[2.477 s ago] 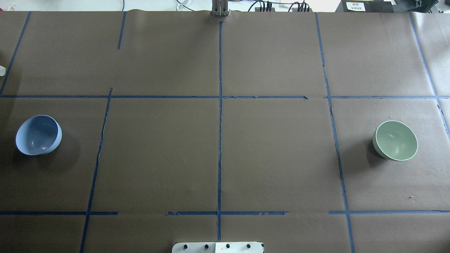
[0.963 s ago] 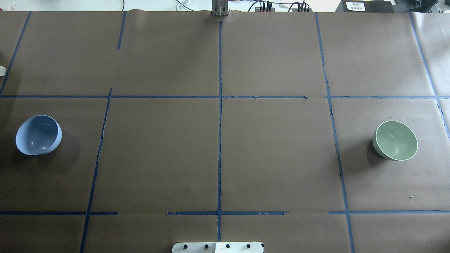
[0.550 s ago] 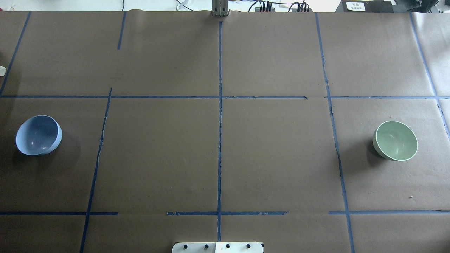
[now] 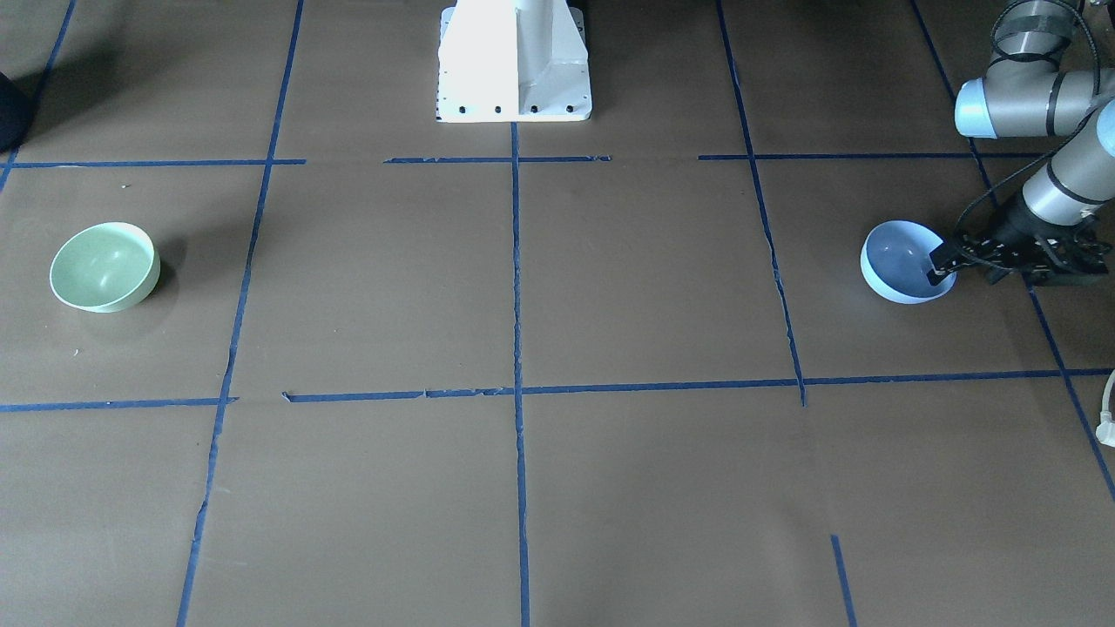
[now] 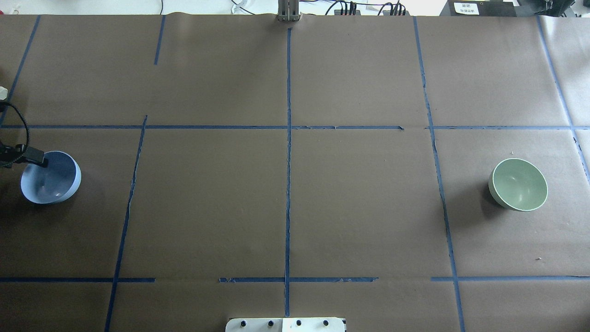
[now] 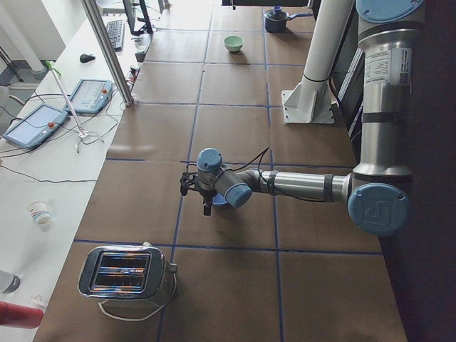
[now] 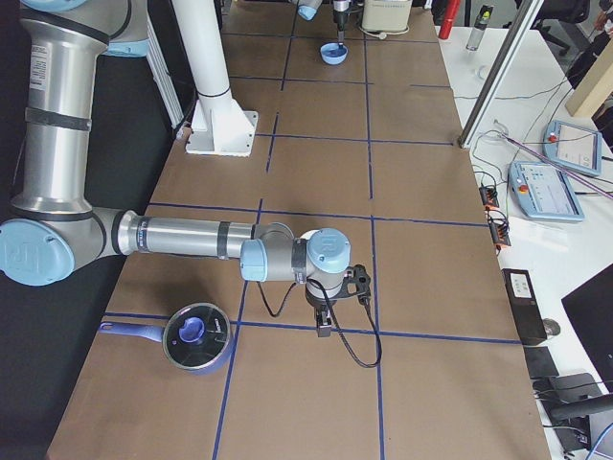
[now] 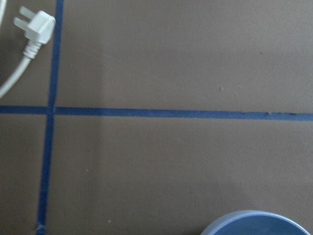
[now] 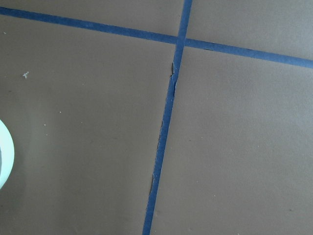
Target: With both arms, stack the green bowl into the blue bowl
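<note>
The blue bowl (image 5: 54,180) stands upright at the table's left side; it also shows in the front view (image 4: 897,266) and at the bottom edge of the left wrist view (image 8: 257,224). My left gripper (image 5: 33,161) hangs over its outer rim, open, with one finger (image 4: 941,263) above the bowl's inside. The green bowl (image 5: 520,184) stands upright and alone at the far right, also in the front view (image 4: 104,266). My right gripper (image 7: 324,329) shows only in the exterior right view, pointing down over the table; I cannot tell if it is open or shut.
A toaster (image 6: 125,274) stands at the table's left end, its white plug (image 8: 34,27) lying beyond the blue bowl. A lidded pot (image 7: 196,335) sits near the right arm. The white pedestal (image 4: 514,61) stands at the robot's edge. Blue tape lines cross the brown table.
My left gripper has come into the overhead view from the left edge and now reaches the blue bowl's rim. Both bowls stand where they stood.
</note>
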You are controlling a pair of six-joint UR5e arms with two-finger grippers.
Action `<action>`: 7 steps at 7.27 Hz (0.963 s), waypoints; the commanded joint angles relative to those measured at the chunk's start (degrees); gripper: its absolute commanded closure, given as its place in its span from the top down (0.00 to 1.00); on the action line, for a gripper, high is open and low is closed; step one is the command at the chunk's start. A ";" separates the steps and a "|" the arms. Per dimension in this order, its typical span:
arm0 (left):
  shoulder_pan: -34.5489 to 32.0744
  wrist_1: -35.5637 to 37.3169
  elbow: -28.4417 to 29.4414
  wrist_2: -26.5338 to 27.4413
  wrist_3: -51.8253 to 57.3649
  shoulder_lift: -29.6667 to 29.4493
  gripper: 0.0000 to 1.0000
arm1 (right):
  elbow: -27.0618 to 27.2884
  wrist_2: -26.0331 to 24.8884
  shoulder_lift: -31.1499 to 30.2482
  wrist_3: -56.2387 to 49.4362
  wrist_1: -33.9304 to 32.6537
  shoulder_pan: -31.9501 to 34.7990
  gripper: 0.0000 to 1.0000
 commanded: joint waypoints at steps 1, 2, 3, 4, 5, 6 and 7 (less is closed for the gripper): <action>1.45 -0.69 0.44 -0.30 -0.50 0.22 0.42 | -0.02 0.01 -0.07 0.00 0.00 0.00 1.00; 1.28 -0.69 -0.08 -0.74 -0.41 0.56 0.09 | -0.02 0.01 -0.07 0.00 0.09 0.00 1.00; 1.19 -0.69 -0.61 -1.10 -0.41 0.57 0.04 | 0.07 0.01 -0.07 0.00 0.09 0.00 1.00; 0.93 -0.60 -2.26 -4.93 -0.41 0.74 0.00 | 0.07 0.01 -0.07 0.00 0.09 0.00 1.00; 0.58 -0.08 -4.98 -6.79 -0.84 0.74 0.00 | 0.07 0.01 -0.07 0.00 0.09 0.00 1.00; 0.66 0.62 -7.09 -6.81 -6.68 -0.56 0.00 | 0.07 0.01 -0.07 0.00 0.09 0.00 1.00; 0.92 0.89 -7.90 -6.46 -15.79 -5.62 0.00 | 0.07 0.01 0.02 0.00 0.00 0.00 1.00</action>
